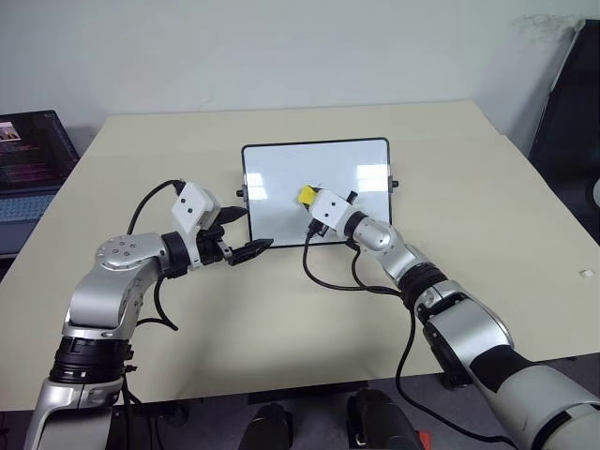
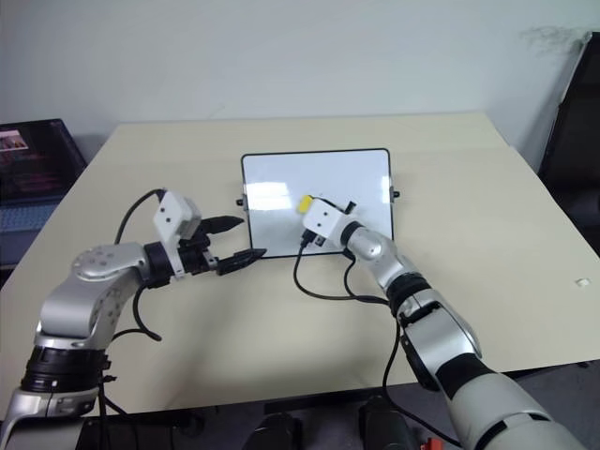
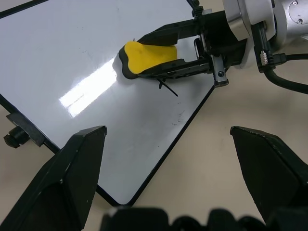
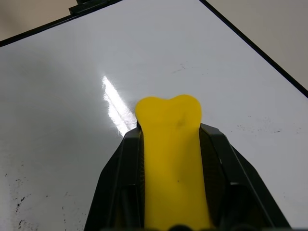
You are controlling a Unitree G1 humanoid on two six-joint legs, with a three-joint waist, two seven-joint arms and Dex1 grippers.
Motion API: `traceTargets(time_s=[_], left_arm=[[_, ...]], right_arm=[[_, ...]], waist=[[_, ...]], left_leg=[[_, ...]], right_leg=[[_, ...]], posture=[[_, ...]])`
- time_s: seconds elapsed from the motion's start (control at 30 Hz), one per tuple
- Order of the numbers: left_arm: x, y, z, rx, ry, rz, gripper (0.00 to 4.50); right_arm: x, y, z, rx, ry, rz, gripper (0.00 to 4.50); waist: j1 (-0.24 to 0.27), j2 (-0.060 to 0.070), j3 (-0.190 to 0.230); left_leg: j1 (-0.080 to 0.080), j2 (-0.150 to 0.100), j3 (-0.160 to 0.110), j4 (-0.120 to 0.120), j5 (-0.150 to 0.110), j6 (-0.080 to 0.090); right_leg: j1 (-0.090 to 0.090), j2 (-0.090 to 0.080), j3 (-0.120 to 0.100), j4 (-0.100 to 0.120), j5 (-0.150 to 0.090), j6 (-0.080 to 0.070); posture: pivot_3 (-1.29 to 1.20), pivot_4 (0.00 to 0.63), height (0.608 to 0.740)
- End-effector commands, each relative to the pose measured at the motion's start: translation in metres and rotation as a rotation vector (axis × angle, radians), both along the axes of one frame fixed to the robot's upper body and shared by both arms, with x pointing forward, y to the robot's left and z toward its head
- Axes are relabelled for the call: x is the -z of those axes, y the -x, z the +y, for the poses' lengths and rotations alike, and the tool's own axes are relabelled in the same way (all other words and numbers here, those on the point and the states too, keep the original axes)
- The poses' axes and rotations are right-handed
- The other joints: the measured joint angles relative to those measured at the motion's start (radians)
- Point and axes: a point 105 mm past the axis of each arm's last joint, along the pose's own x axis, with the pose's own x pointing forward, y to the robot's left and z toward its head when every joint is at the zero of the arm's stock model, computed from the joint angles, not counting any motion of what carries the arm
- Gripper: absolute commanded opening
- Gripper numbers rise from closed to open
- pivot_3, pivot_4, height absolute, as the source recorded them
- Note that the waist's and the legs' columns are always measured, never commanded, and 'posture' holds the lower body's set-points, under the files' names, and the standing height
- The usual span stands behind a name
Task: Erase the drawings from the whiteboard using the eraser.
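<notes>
Beige table [image 1: 281, 337], whiteboard [image 1: 281, 183] centre: right gripper [image 3: 192, 48] clamped on eraser [image 3: 147, 57] over remaining drawings [image 3: 168, 89]; left gripper [image 1: 242, 234] spread open at near-left corner; best wiped flat, firmly.

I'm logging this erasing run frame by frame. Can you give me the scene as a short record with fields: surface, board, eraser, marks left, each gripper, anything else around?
surface: beige table
board: whiteboard lying flat near the table's middle
eraser: yellow eraser over the board's middle
marks left: a short dark stroke beside the eraser, faint specks elsewhere
right gripper: shut on the eraser, over the board
left gripper: open, at the board's near left corner
other: laptop at the table's far left
</notes>
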Motion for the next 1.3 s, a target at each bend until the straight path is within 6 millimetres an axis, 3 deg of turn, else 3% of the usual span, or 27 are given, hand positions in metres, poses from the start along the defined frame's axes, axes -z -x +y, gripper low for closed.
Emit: traceTargets(time_s=[0.03, 0.17, 0.3, 0.47, 0.67, 0.9, 1.0, 1.17, 1.3], left_arm=[[-0.012, 0.001, -0.002, 0.007, 0.001, -0.052, 4.50], [-0.011, 0.001, -0.001, 0.004, 0.004, -0.050, 4.50], [-0.010, 0.002, -0.004, 0.010, 0.008, -0.048, 4.50], [-0.011, 0.002, -0.006, 0.017, 0.007, -0.048, 4.50], [-0.011, 0.003, -0.006, 0.015, 0.008, -0.048, 4.50], [-0.010, 0.003, -0.008, 0.015, 0.013, -0.046, 4.50], [-0.009, 0.003, -0.008, 0.018, 0.014, -0.046, 4.50], [-0.009, 0.001, -0.007, 0.006, 0.016, -0.048, 4.50], [-0.008, -0.001, 0.001, -0.045, 0.027, -0.060, 4.50]], right_arm=[[-0.019, -0.001, -0.005, -0.011, -0.068, -0.047, 1.20], [-0.063, 0.001, -0.009, -0.036, -0.180, -0.171, 1.20], [-0.077, -0.009, -0.024, 0.037, -0.193, -0.208, 1.20], [-0.052, -0.023, -0.033, 0.148, -0.115, -0.111, 1.20], [0.001, -0.011, -0.017, 0.078, 0.012, 0.044, 1.19], [0.023, -0.002, -0.008, 0.042, 0.065, 0.084, 1.19], [0.009, -0.005, -0.011, 0.061, 0.027, 0.043, 1.19], [-0.036, -0.011, -0.016, 0.056, -0.112, -0.037, 1.19], [-0.072, -0.002, -0.020, -0.026, -0.324, 0.004, 1.19]], waist=[[0.000, 0.000, 0.000], [-0.001, 0.000, 0.000], [-0.001, 0.000, 0.000], [-0.001, 0.000, 0.000], [-0.014, 0.000, 0.000], [-0.017, 0.000, 0.000], [-0.017, 0.000, 0.000], [-0.015, 0.000, 0.000], [-0.013, 0.000, 0.001]], left_leg=[[0.000, 0.000, 0.000, 0.000, 0.000, 0.000], [-0.007, 0.000, 0.000, 0.000, 0.000, 0.000], [-0.012, 0.000, 0.000, 0.000, 0.000, 0.000], [-0.014, 0.000, 0.001, -0.003, -0.001, 0.000], [-0.010, 0.000, 0.002, -0.002, -0.001, 0.000], [0.002, 0.001, 0.004, -0.002, 0.000, 0.000], [0.002, 0.002, 0.004, -0.002, 0.000, 0.000], [0.001, 0.002, 0.004, -0.001, 0.000, 0.000], [-0.005, 0.003, 0.002, -0.001, 0.000, 0.000]], right_leg=[[-0.001, 0.000, 0.000, 0.000, 0.000, 0.000], [-0.006, 0.000, 0.000, -0.001, 0.001, -0.002], [-0.010, -0.001, 0.000, -0.001, 0.001, -0.002], [-0.013, -0.001, 0.000, -0.003, 0.001, -0.002], [-0.009, -0.001, 0.001, -0.002, 0.001, -0.002], [-0.001, 0.001, 0.003, -0.001, 0.000, 0.001], [-0.001, 0.002, 0.003, 0.000, 0.000, 0.002], [-0.001, 0.002, 0.003, 0.000, 0.000, 0.001], [-0.004, 0.002, 0.002, -0.002, 0.002, -0.001]], posture=[[0.00, 0.150, 0.740], [0.00, 0.150, 0.740], [0.00, 0.150, 0.740], [0.00, 0.150, 0.740], [0.00, 0.150, 0.740], [0.00, 0.150, 0.740], [0.00, 0.150, 0.740], [0.00, 0.150, 0.740], [0.00, 0.150, 0.740]])
